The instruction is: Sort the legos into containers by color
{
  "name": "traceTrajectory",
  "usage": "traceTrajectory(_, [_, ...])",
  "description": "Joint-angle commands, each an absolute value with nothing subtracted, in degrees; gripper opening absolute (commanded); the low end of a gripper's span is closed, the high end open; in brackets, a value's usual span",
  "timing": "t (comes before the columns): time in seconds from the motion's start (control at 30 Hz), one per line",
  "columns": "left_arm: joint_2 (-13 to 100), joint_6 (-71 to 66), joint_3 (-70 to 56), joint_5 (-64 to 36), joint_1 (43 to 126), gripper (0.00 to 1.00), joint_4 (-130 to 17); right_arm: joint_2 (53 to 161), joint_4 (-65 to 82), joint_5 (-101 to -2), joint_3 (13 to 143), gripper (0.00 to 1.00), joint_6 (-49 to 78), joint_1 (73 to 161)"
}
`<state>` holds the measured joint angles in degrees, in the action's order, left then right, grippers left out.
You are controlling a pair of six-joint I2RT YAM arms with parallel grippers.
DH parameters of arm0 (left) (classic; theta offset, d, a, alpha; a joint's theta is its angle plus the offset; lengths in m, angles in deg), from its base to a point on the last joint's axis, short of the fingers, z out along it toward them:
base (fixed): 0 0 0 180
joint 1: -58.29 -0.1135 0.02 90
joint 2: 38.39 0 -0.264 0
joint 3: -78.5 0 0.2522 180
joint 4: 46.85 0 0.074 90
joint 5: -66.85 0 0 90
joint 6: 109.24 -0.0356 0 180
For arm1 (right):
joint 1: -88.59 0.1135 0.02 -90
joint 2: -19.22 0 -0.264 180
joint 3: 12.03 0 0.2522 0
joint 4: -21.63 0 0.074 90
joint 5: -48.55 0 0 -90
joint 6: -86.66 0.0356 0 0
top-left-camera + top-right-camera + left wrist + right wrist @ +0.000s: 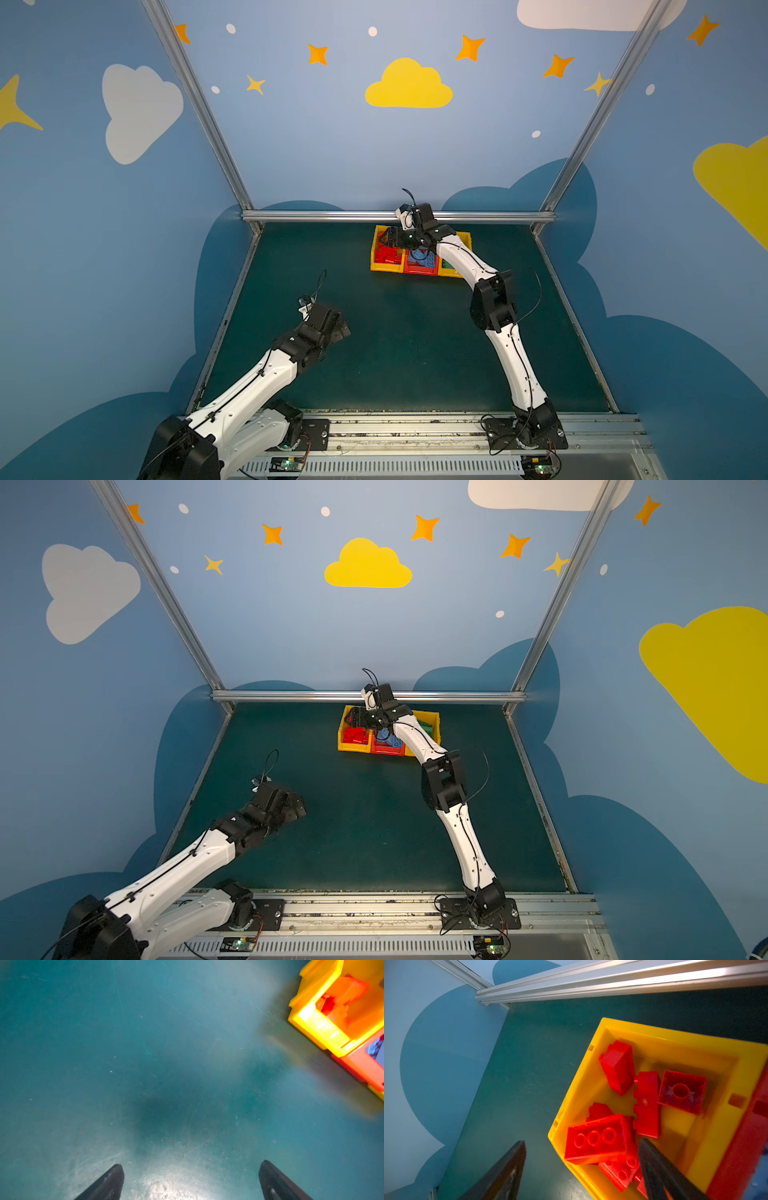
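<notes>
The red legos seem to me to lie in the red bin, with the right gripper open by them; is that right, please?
Not quite: the red legos lie in a yellow bin, not the red bin next to it, which holds blue ones. The right wrist view shows this. The right gripper is indeed open by them.

Robot lab test booth — aluminium frame [311, 216], cloud-and-star walls [291, 145], green table [395, 340].
</notes>
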<state>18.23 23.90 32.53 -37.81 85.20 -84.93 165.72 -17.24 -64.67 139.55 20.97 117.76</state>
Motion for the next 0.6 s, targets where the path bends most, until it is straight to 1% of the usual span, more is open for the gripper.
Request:
traceTrajectory(0.0, [17.03,24.29,33.44,-38.02,84.46,1.0,-86.44,160.21,-17.03,-65.72,137.26,0.87,19.69,117.64])
traceTrajectory(0.1, [16.13,23.25,33.56,-38.23,84.39,1.0,-86.01,153.49,-15.5,-66.45,130.58,0.9,18.64,117.59])
traceTrajectory(0.17, [15.25,22.59,33.54,-39.82,84.41,1.0,-86.13,148.08,-14.09,-66.66,124.03,0.91,18.11,117.51])
traceTrajectory(0.3, [12.89,20.19,34.05,-44.71,84.41,1.0,-85.45,135.34,-12.7,-65.21,107.92,0.92,15.47,116.94])
traceTrajectory(0.47, [9.33,14.59,34.13,-51.19,84.41,1.0,-84.22,117.55,-14.16,-54.53,85.23,0.92,10.42,116.3])
traceTrajectory(0.57, [7.0,10.0,35.53,-54.24,84.39,1.0,-79.21,105.54,-12.43,-47.59,70.28,0.92,7.9,116.36])
